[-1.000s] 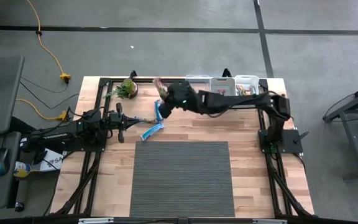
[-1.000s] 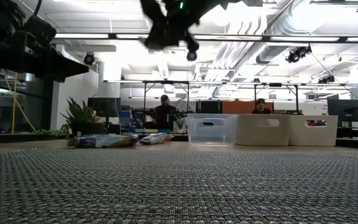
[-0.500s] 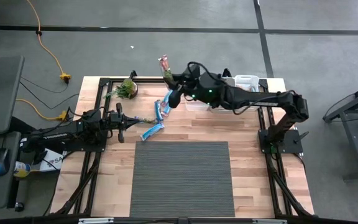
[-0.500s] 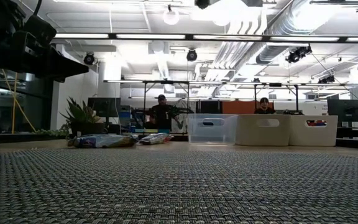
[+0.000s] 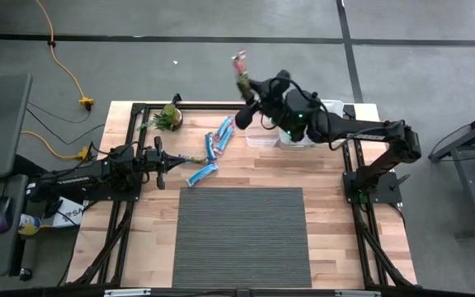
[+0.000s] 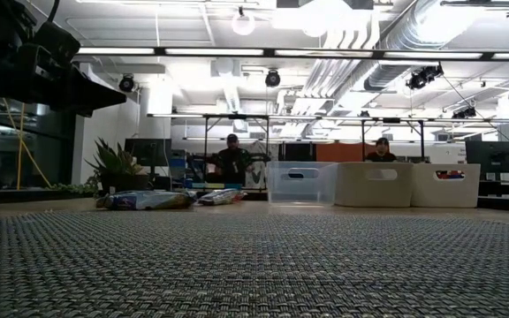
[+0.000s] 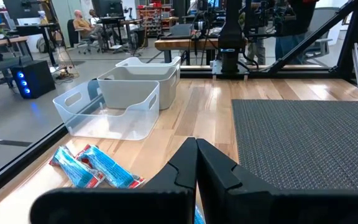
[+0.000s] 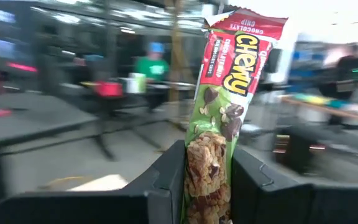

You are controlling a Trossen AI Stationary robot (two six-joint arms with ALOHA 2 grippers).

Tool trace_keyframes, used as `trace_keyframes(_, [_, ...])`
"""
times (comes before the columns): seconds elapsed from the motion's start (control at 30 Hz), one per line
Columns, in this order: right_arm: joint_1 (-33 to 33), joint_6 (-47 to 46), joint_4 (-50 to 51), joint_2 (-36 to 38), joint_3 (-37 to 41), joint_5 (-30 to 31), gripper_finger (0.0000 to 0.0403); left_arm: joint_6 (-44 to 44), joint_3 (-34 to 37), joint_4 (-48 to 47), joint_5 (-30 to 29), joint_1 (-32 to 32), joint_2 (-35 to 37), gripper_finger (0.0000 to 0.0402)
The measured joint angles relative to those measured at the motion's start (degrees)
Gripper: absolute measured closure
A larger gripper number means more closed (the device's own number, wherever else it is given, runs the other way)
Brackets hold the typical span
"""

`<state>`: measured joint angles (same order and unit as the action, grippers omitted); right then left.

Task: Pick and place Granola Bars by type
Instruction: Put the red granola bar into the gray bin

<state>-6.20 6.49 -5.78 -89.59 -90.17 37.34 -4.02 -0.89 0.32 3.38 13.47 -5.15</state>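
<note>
My right gripper is raised high over the table's far edge, near the clear bins, and is shut on a yellow-green and red granola bar. Three blue-wrapped bars lie flat on the wood, left of the bins. In the low view they show as bars, and only my left gripper is in that frame. My left gripper waits shut at the table's left side, its tips pointing across the table toward two bars. My right gripper pinches the yellow-green bar between its two fingers at the bar's lower end. The rest of the bar, with its red top end, sticks out past the fingertips along their line. The bar is lifted clear of the table.
Three bins stand in a row at the far right edge; one holds bars. A potted plant sits at the far left corner. A grey ribbed mat covers the near middle. People sit in the room beyond.
My right gripper has risen with the yellow-green bar and moved from above the blue bars toward the table's far right, toward the bins, leaving the low view. It has tipped, so the bar now points out past the far edge. The blue bars lie as before.
</note>
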Motion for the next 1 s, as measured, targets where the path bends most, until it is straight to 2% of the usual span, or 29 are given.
trace_keyframes(0.23, [-0.7, 6.7, 2.2, 0.2, 0.0, 21.5, 0.0325, 0.0, 0.0, 0.0, 0.0, 0.0, 0.0, 0.0400])
trace_keyframes(0.33, [-2.3, 1.0, 8.2, 0.2, 0.0, 28.8, 0.0325, 0.0, 0.0, 0.0, 0.0, 0.0, 0.0, 0.0400])
trace_keyframes(0.4, [-4.0, -4.2, 13.8, 0.2, 0.0, 31.3, 0.0325, 0.0, 0.0, 0.0, 0.0, 0.0, 0.0, 0.0400])
trace_keyframes(0.47, [-5.9, -9.4, 20.1, 0.2, 0.0, 30.3, 0.0325, 0.0, 0.0, 0.0, 0.0, 0.0, 0.0, 0.0400])
trace_keyframes(0.73, [-16.7, -34.4, 46.2, 0.1, 0.9, 17.0, 0.0325, 0.0, 0.0, 0.0, 0.0, 0.0, 0.0, 0.0400])
trace_keyframes(0.83, [-20.6, -36.3, 48.3, 0.1, 4.2, 13.2, 0.0325, 0.0, 0.0, 0.0, 0.0, 0.0, 0.0, 0.0400])
trace_keyframes(1.0, [-25.4, -37.5, 45.6, 0.1, 11.5, 1.2, 0.0325, 0.0, 0.0, 0.0, 0.0, 0.0, 0.0, 0.0400])
